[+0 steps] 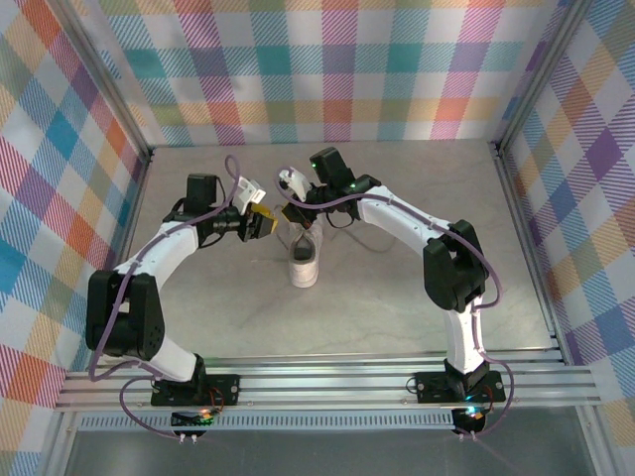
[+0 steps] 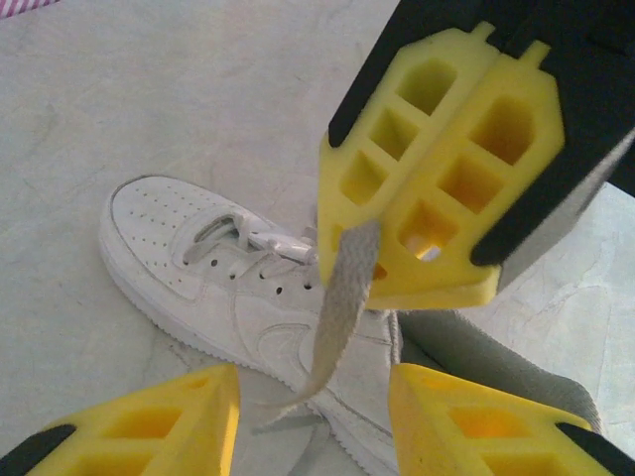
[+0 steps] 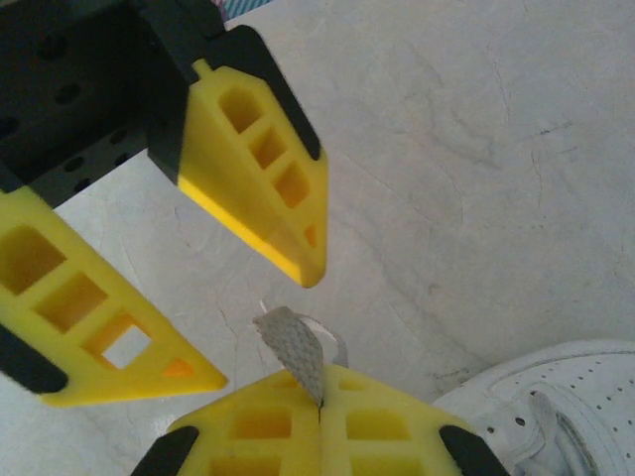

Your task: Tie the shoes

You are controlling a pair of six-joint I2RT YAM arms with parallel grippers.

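The white shoe [image 1: 303, 260] stands at mid-table with its toe away from the arms; it also shows in the left wrist view [image 2: 218, 268] and at the lower right of the right wrist view [image 3: 556, 407]. My right gripper [image 1: 294, 212] hovers above the shoe's toe end, shut on a flat white lace [image 3: 293, 347] whose loose end hangs down [image 2: 342, 297]. Its yellow fingers [image 2: 446, 169] are pressed together. My left gripper [image 1: 264, 223] sits just left of it, open, with its fingers [image 3: 263, 169] spread and nothing between them. The lace end dangles above the gap of the left gripper [image 2: 313, 402].
The grey tabletop [image 1: 397, 297] is boxed in by plaid walls [image 1: 60, 198] on the left, back and right. An aluminium rail [image 1: 327, 382] carrying both arm bases runs along the near edge. The two grippers are almost touching.
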